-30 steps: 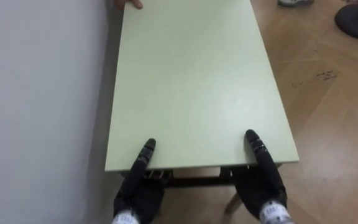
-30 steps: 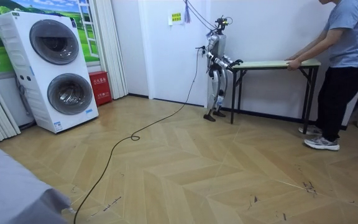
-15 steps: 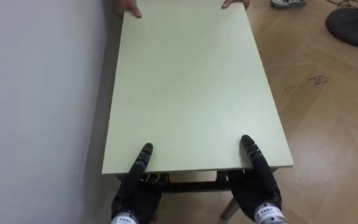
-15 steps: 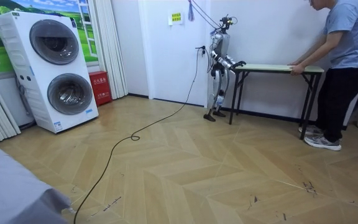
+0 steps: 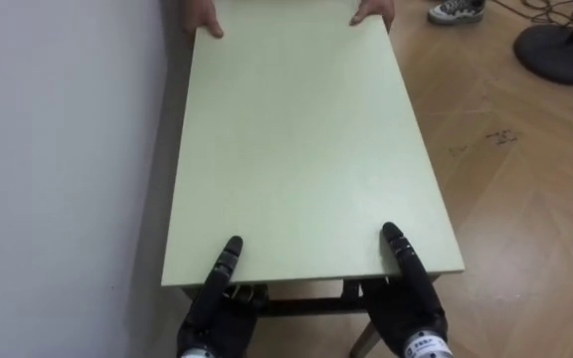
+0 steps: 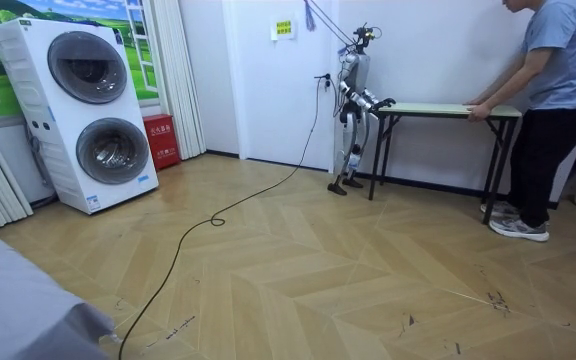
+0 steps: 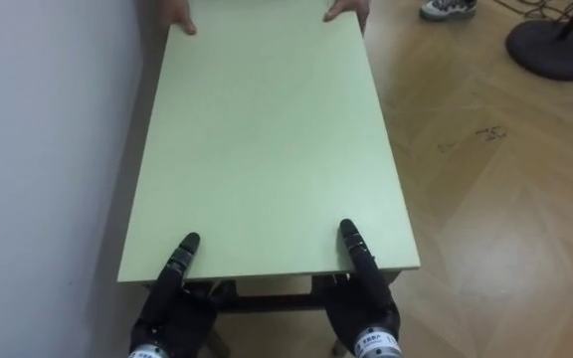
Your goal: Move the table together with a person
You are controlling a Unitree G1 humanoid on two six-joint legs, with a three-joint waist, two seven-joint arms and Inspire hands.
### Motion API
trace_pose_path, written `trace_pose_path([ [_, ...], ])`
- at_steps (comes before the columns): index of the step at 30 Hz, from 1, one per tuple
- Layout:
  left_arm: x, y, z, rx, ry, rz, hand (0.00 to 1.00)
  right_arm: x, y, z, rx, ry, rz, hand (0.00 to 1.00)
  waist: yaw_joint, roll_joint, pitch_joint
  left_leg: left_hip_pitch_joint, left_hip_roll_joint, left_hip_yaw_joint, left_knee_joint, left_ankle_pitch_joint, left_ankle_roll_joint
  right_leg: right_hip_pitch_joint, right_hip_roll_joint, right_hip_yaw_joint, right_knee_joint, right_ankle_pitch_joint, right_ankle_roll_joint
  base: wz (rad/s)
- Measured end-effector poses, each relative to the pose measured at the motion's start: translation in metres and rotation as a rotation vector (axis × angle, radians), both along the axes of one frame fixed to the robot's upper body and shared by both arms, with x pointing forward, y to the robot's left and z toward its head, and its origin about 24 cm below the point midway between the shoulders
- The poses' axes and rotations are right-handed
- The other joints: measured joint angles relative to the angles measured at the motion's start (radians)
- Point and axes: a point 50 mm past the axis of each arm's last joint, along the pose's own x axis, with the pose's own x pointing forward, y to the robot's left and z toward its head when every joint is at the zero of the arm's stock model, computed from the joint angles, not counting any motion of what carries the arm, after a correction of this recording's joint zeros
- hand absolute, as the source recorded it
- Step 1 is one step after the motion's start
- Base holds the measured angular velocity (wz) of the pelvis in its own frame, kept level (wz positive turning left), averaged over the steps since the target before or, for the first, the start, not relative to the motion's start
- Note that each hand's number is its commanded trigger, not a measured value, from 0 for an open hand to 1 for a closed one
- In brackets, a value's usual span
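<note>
Table (image 5: pixel 296 149) edge pinched by left hand (image 5: pixel 213 306) and right hand (image 5: pixel 412 300), thumbs atop.

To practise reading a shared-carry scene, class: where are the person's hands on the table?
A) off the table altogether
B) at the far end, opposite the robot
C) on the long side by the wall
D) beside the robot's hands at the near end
B: the person's hands rest on the far edge of the table, while the robot's left hand and right hand are at the near end.
</note>
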Motion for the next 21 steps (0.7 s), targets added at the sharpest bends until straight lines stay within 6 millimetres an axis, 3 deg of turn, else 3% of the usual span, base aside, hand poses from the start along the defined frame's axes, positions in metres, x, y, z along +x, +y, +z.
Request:
trace_pose_path([
  [3,-0.001,0.000,-0.002,-0.002,0.009,-0.002,1.00,-0.001,0.000,-0.002,-0.001,0.007,0.004,1.00,0.000,0.006,-0.0041,0.005,0.000,-0.001,0.002,-0.003,0.001,0.005,0.000,0.000,-0.001,0.000,0.000,0.00],
  [4,-0.001,0.000,-0.003,-0.004,0.013,-0.006,0.83,-0.001,0.000,-0.002,-0.006,0.008,0.009,0.51,-0.001,0.010,-0.0069,0.005,0.000,-0.001,0.004,-0.004,0.002,0.005,0.000,0.000,0.000,0.000,0.000,0.00],
  [5,-0.002,-0.001,-0.004,-0.006,0.016,-0.006,0.74,-0.001,0.000,-0.002,-0.010,0.009,0.010,0.13,-0.002,0.013,-0.0080,0.007,0.000,0.000,0.003,-0.004,0.002,0.007,0.000,0.000,0.000,0.000,0.000,0.00],
  [6,-0.002,-0.001,-0.004,-0.008,0.017,-0.006,0.47,-0.002,0.000,-0.003,-0.010,0.008,0.011,0.00,-0.002,0.014,-0.0085,0.008,0.000,0.000,0.003,-0.004,0.002,0.007,0.000,0.000,0.001,0.000,0.000,0.00],
  [7,-0.002,-0.001,-0.004,-0.010,0.016,-0.005,0.00,-0.002,0.000,-0.003,-0.011,0.004,0.010,0.00,-0.003,0.016,-0.0084,0.008,0.000,-0.001,0.003,-0.004,0.002,0.006,0.000,0.000,0.001,0.000,0.000,0.00],
  [10,-0.002,0.000,-0.006,0.015,0.003,-0.040,0.00,-0.002,0.000,-0.004,-0.016,-0.020,0.022,0.00,-0.005,0.026,-0.0086,0.008,0.000,0.000,0.003,-0.005,0.002,0.007,0.000,0.000,0.001,0.000,0.000,0.00],
  [14,0.004,-0.001,-0.003,0.225,-0.076,-0.292,0.00,-0.003,0.000,-0.002,-0.051,-0.086,0.106,0.00,-0.036,0.051,-0.0147,0.013,0.001,0.008,0.000,-0.004,0.002,0.015,0.000,0.007,0.001,-0.001,0.000,-0.05],
  [21,0.009,-0.009,-0.004,0.285,-0.127,-0.436,0.00,-0.005,0.005,-0.003,-0.041,-0.117,0.182,0.00,-0.058,0.041,-0.0095,0.028,0.012,0.035,-0.008,-0.011,-0.006,0.014,0.005,0.013,0.002,-0.002,-0.003,-0.16],
])
